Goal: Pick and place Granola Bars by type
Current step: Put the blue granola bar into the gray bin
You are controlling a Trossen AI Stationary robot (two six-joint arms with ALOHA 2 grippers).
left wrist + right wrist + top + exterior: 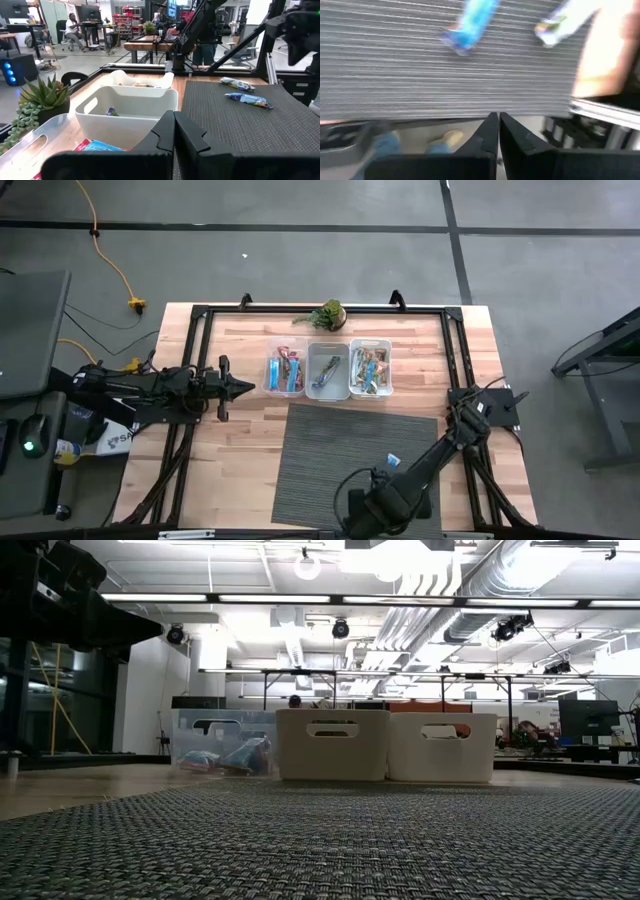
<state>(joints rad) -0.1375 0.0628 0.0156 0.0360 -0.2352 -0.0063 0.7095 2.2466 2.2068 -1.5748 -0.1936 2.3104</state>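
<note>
Wooden table [240, 450] (industrial hall behind) carries grey mat [340, 450].

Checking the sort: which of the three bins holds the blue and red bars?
The bin at the row's end nearest the left arm; the middle bin looks nearly empty, the far one holds mixed wrappers.

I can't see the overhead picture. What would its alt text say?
Three bins of wrapped granola bars sit in a row on a wooden table, behind a grey mat and beside a small plant. The left end effector rests shut near the bins; the right arm reaches over the mat's near edge.
</note>
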